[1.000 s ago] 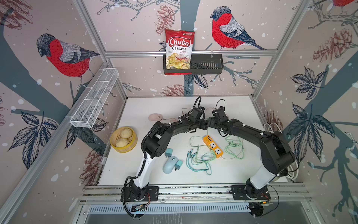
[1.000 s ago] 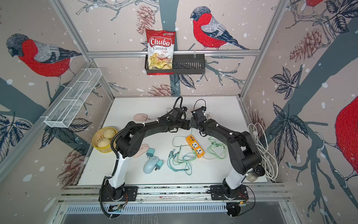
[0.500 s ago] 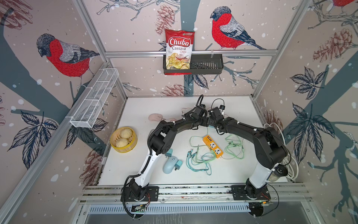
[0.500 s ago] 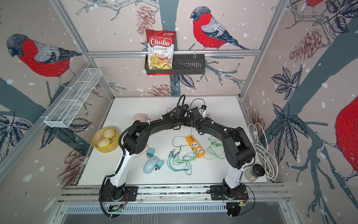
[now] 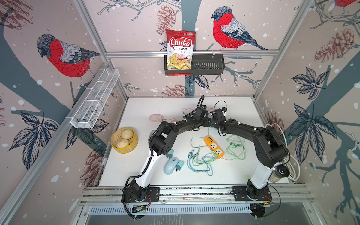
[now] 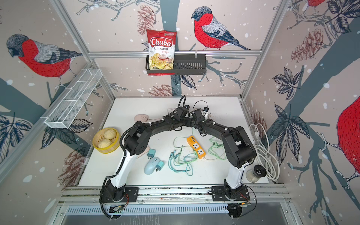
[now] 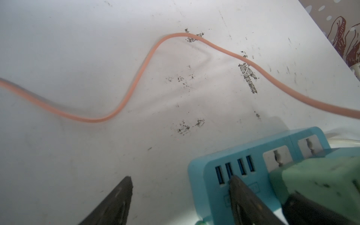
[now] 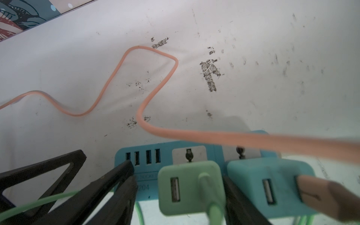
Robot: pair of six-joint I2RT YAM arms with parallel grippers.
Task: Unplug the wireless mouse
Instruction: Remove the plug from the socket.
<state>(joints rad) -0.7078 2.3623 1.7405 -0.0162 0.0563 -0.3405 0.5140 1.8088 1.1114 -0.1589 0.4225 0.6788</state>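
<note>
A pink mouse (image 5: 155,117) lies at the back left; its pink cable (image 8: 109,81) snakes to a blue adapter (image 8: 272,187) plugged into a blue power strip (image 8: 144,187). Beside that adapter sits a green adapter (image 8: 187,187) with a green cable. My right gripper (image 8: 179,175) is open, its fingers either side of the green adapter, with a gap on one side. My left gripper (image 7: 181,177) is open with nothing in it, one finger (image 7: 243,196) over the strip's USB end and one over bare table. In both top views the wrists (image 5: 209,121) hide the strip.
A blue mouse (image 5: 171,165) and small blue plugs lie at the front. An orange power strip (image 5: 214,144) sits among green cables (image 5: 200,161). A steamer basket (image 5: 116,145) of buns stands at the left. A jar (image 5: 280,172) and a white cable coil (image 5: 290,153) are at the right edge.
The right arm's elbow has drawn in while its wrist stays beside the left wrist at the back middle. The left arm has moved a little too, its elbow shifting right toward the middle.
</note>
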